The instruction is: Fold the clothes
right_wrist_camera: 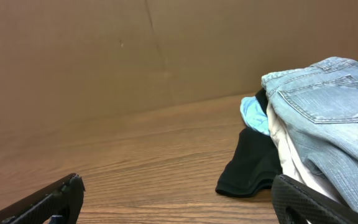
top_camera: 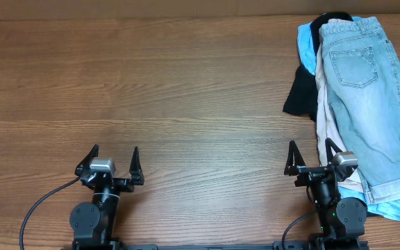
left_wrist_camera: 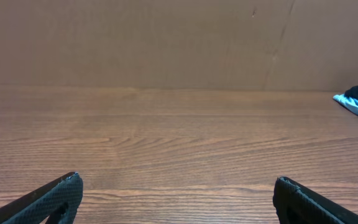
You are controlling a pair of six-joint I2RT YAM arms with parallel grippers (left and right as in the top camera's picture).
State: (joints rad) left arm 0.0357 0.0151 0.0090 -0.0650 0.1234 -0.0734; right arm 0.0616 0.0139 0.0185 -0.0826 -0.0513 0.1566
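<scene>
Clothes are piled at 2 o'clock on the wooden table (top_camera: 151, 83): denim shorts (top_camera: 370, 97) on top, pocket up, beige shorts (top_camera: 323, 104) underneath, black garment (top_camera: 301, 94) poking out toward 9, sky-blue garment (top_camera: 306, 42) peeking out. Left gripper (top_camera: 114, 148) at 7 o'clock, right gripper (top_camera: 310, 143) at 5, both spread wide and empty.

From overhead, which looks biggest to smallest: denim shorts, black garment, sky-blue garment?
1. denim shorts.
Then black garment and sky-blue garment: only edges show beneath the shorts, roughly alike, so unranked.
</scene>
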